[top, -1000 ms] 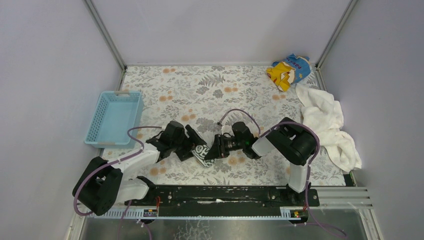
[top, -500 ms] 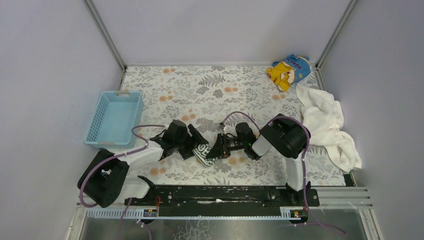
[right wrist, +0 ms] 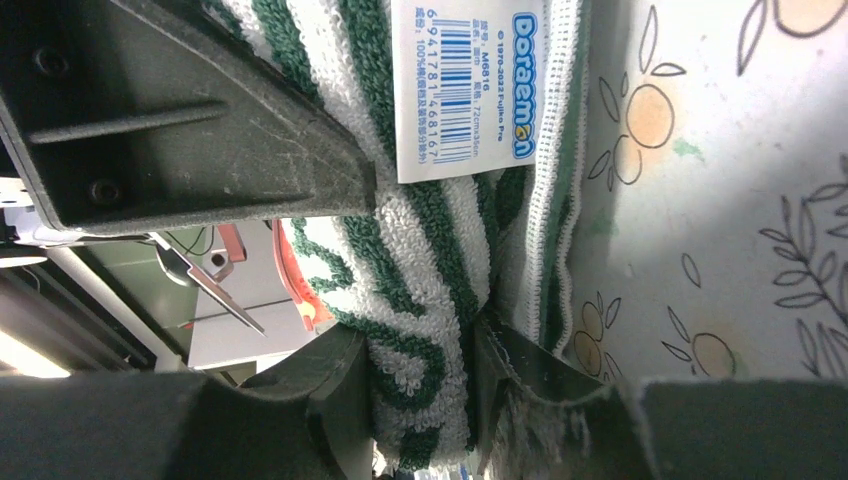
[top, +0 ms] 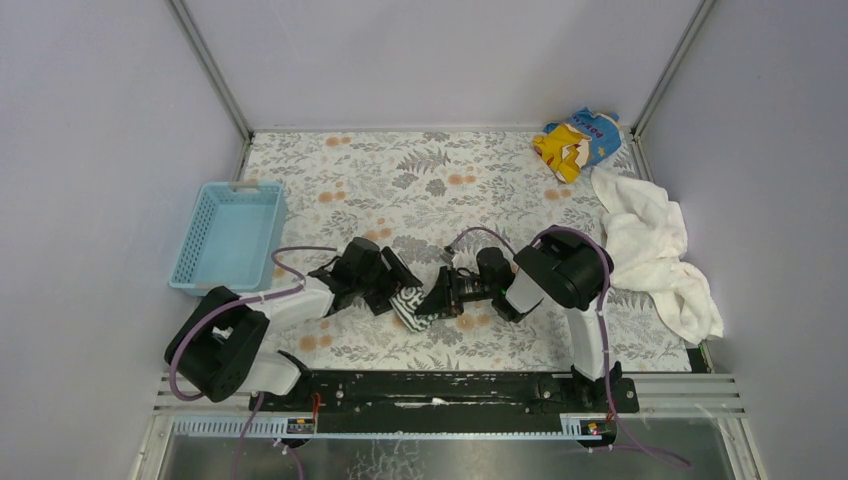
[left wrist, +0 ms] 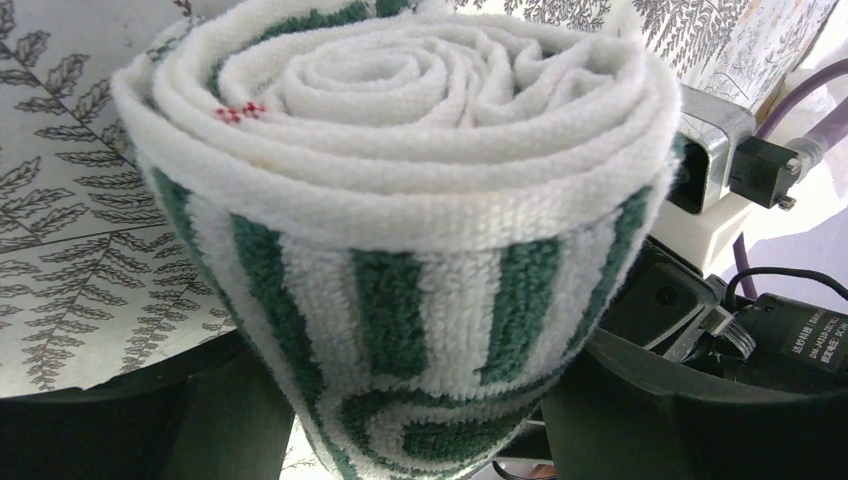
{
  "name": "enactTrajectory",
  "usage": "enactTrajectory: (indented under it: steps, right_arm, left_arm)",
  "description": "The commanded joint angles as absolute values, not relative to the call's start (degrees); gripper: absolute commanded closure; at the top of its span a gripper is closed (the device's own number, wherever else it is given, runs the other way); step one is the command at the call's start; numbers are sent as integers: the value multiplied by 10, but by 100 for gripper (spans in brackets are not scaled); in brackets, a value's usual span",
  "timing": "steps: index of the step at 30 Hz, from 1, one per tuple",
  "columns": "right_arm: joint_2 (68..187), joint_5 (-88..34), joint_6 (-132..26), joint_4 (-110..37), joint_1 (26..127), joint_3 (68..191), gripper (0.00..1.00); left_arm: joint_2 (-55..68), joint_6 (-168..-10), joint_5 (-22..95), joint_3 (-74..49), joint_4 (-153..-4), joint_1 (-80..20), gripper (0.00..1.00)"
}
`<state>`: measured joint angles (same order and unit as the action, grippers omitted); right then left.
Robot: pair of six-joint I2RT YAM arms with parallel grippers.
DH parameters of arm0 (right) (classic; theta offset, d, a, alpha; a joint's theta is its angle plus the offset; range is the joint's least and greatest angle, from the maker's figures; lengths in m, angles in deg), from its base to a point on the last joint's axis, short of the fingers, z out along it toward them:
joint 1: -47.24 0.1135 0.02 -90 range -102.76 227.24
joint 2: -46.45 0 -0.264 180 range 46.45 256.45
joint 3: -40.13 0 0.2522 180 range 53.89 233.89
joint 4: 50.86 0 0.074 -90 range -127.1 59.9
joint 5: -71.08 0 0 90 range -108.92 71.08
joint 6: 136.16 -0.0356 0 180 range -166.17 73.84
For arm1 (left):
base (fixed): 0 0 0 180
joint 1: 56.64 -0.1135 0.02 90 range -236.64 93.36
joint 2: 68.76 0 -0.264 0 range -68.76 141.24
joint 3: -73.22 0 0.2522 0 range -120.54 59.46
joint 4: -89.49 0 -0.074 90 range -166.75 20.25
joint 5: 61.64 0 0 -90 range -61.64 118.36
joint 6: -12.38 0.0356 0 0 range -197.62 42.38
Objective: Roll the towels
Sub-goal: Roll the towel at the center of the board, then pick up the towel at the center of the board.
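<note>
The small striped towel (top: 410, 301), dark green and white up close, is a tight roll near the table's middle front. My left gripper (top: 396, 291) is closing on it from the left and my right gripper (top: 431, 298) holds it from the right. In the left wrist view the roll's spiral end (left wrist: 400, 180) fills the frame, and my left gripper (left wrist: 420, 420) is closing around its lower part. In the right wrist view my right gripper (right wrist: 425, 400) pinches a fold of the striped towel (right wrist: 430, 240) near its barcode label (right wrist: 470, 80). The large white towel (top: 652, 250) lies crumpled at the right edge.
A light-blue basket (top: 228, 236) stands at the left. The yellow-and-blue printed cloth (top: 576, 140) lies in the back right corner. Grey walls close the table on three sides. The arms' black base rail (top: 440, 385) runs along the front.
Both grippers have moved only slightly, with the rolled striped towel between them. The arms' elbows have drawn in. The left gripper has begun to close; the right grip is unchanged.
</note>
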<state>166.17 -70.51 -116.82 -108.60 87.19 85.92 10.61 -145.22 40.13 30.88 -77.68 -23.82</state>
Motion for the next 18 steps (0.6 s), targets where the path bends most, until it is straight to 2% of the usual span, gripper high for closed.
enactTrajectory:
  steps: [1, 11, 18]
  right_arm:
    - [1709, -669, -1172, -982, 869, 828, 72]
    - [1744, -682, -1242, -1087, 857, 806, 73]
    - [1732, -680, -1227, -1061, 856, 808, 72]
  left_arm:
    - [143, -1451, 378, 330, -762, -222, 22]
    - [42, -1438, 384, 356, -763, -238, 15]
    - [87, -1425, 401, 350, -789, -247, 17]
